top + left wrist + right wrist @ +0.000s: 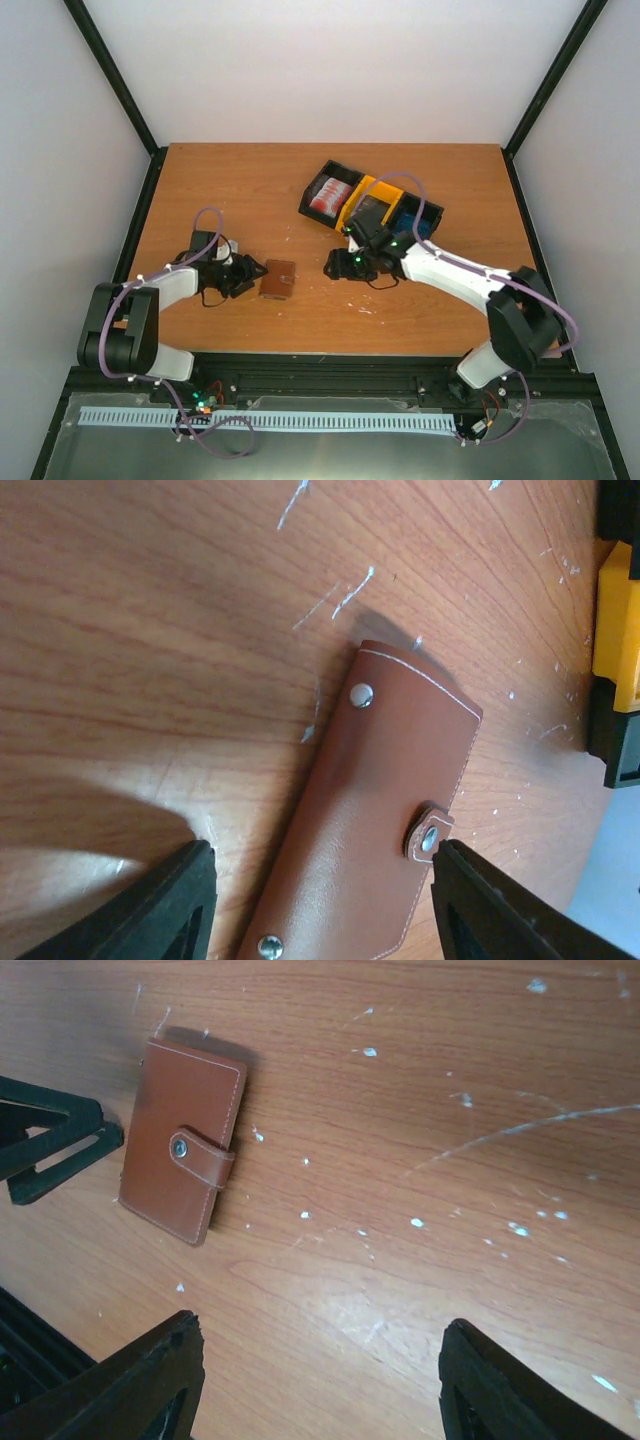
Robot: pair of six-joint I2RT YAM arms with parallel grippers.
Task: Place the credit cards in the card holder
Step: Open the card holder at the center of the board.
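Observation:
The card holder (278,281) is a brown wallet lying flat and snapped closed on the table. It also shows in the left wrist view (370,810) and the right wrist view (185,1140). My left gripper (247,274) is open, its jaws on either side of the wallet's near end (322,880), not gripping it. My right gripper (336,265) is open and empty, well above bare table to the right of the wallet (320,1345). The credit cards sit in bins at the back: red-and-white cards (331,195), dark cards (368,212) and blue cards (416,226), partly hidden by the right arm.
The row of black and yellow bins (345,214) stands at the back right of the table behind the right arm; its yellow edge (615,630) shows in the left wrist view. The left gripper's fingers (50,1150) show at the left of the right wrist view.

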